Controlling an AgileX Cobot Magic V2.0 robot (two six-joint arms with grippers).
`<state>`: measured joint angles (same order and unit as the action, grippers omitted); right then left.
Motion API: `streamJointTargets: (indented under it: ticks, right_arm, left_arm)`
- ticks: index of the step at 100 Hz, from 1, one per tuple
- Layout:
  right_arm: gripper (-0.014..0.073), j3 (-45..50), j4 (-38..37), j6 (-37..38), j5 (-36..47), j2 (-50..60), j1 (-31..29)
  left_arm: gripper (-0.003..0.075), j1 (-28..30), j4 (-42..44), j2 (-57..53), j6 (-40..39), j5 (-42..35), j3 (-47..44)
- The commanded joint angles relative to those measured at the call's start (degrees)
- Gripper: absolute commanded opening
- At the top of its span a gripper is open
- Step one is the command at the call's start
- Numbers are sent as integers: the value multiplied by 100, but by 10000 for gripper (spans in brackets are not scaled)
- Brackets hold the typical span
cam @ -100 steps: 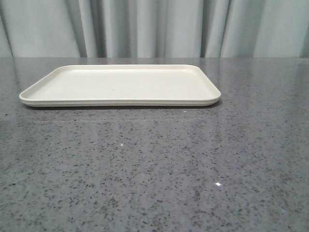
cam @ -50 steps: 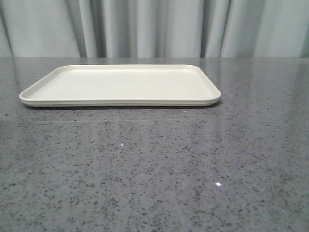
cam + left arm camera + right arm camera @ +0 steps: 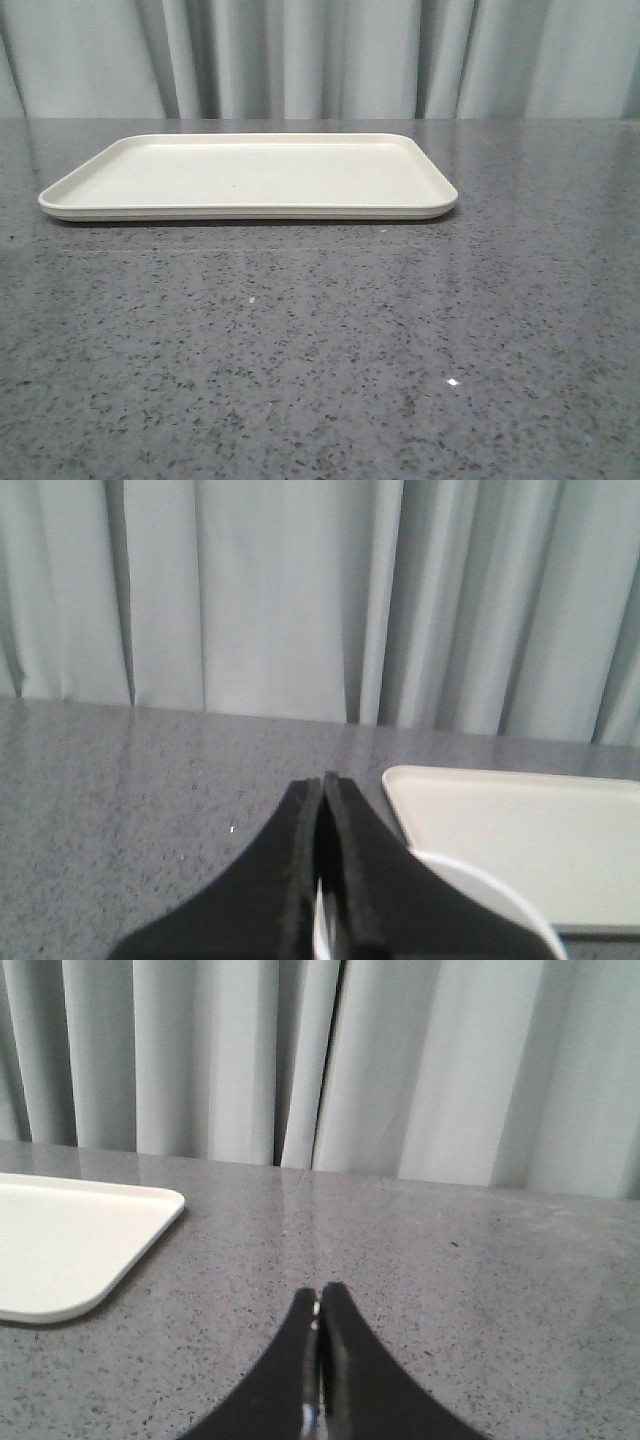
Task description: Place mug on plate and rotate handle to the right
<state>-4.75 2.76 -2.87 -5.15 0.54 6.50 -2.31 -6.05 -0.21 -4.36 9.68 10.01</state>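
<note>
The cream-white plate (image 3: 250, 212) lies empty across the far middle of the table in the front view, where neither arm nor the mug shows. In the left wrist view my left gripper (image 3: 322, 780) is shut on the thin white rim of the mug (image 3: 490, 895), whose curved wall shows just beside the fingers. The mug is close to the near left corner of the plate (image 3: 520, 830). Its handle is hidden. My right gripper (image 3: 319, 1292) is shut with nothing in it, over bare table to the right of the plate (image 3: 60, 1250).
The grey speckled table (image 3: 320, 360) runs back to a pale pleated curtain (image 3: 320, 50) behind the plate.
</note>
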Motion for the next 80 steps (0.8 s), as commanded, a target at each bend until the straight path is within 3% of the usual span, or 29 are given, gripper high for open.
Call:
streamJointTargets:
  ticks: [1, 18, 60, 80]
  right_arm:
    - [-65, -685, 124, -12, -186, -197, -53]
    - [-65, -1801, 151, -12, -1540, -779, -53]
    - [-65, -4318, 243, -12, -3954, -2723, -53]
    - [-65, -4791, 516, -12, -4656, -3516, -53]
  left_arm:
    - [-20, 18, -162, 141, -59, -67, 620]
    - [-20, 18, -394, 776, -59, 1018, 1721]
    - [-20, 18, -516, 3069, -59, 4339, 4511]
    - [-20, 18, -751, 3595, -59, 4547, 4912]
